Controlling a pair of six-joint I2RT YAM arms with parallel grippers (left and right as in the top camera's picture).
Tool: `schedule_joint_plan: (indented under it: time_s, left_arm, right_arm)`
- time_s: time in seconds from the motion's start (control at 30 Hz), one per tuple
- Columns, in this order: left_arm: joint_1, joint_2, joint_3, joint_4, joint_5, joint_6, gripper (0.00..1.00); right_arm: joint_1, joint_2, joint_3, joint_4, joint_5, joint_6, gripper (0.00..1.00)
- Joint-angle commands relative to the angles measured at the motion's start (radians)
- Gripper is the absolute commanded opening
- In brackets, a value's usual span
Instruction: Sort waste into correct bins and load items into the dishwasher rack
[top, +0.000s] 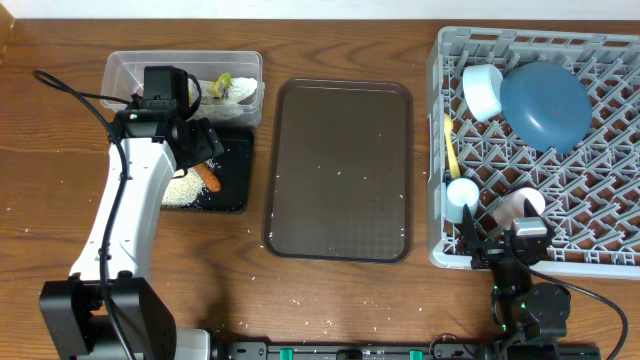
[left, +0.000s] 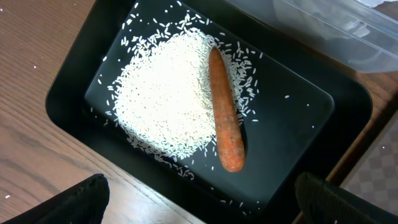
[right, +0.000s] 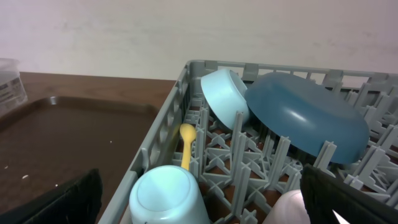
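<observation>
The black tray (top: 232, 190) (left: 292, 124) holds a pile of white rice (top: 180, 189) (left: 165, 93) with the orange carrot piece (top: 208, 178) (left: 225, 115) lying on it. The crumpled wrapper (top: 226, 88) lies in the clear tub (top: 125, 72) (left: 348, 31). My left gripper (top: 205, 147) (left: 205, 208) is open and empty above the black tray. The grey rack (top: 610, 215) (right: 163, 140) holds the blue bowl (top: 545, 105) (right: 305, 115), smaller bowl (top: 483, 90) (right: 225, 99), spoon (top: 450, 148) (right: 186, 144), blue cup (top: 462, 194) (right: 166, 194) and pink cup (top: 522, 204) (right: 291, 211). My right gripper (top: 497, 242) (right: 199, 205) is open at the rack's front edge.
The large dark brown serving tray (top: 338, 170) (right: 62, 134) lies between the bins and the rack, with a few rice grains on it. Stray grains dot the wooden table (top: 300, 300) in front of it.
</observation>
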Motion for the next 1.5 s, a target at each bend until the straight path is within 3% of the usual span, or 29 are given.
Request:
schedule_joint_plan:
  time_s: [0.0, 0.27, 0.47, 0.6, 0.7, 0.93, 1.2, 1.47]
  left_arm:
    - [0.003, -0.002, -0.004, -0.003, -0.005, -0.006, 0.98]
    - [0.003, -0.013, -0.005, -0.005, -0.006, -0.005, 0.98]
    - [0.002, -0.157, -0.035, 0.047, -0.006, -0.005, 0.98]
    - [0.001, -0.336, -0.143, 0.233, 0.016, 0.039, 0.98]
    - [0.002, -0.504, -0.27, 0.364, 0.084, 0.17, 0.98]
    - [0.003, -0.931, -0.579, 0.535, 0.104, 0.317, 0.98]
    - [0.003, -1.297, -0.87, 0.639, 0.104, 0.34, 0.98]
    - [0.003, -1.482, -1.025, 0.705, 0.1, 0.34, 0.98]
  right_arm:
    - [0.009, -0.01, -0.004, -0.001, -0.013, 0.014, 0.99]
    - [0.009, -0.01, -0.004, -0.001, -0.013, 0.014, 0.99]
    - [0.009, -0.01, -0.004, -0.001, -0.013, 0.014, 0.99]
    - [0.009, -0.01, -0.004, -0.001, -0.013, 0.014, 0.99]
    - [0.009, -0.01, -0.004, -0.001, -0.013, 0.014, 0.99]
    - [0.009, -0.01, -0.004, -0.001, -0.013, 0.014, 0.99]
    - [0.009, -0.01, -0.004, -0.001, -0.013, 0.014, 0.99]
    - [0.009, -0.01, -0.004, -0.001, -0.014, 0.014, 0.99]
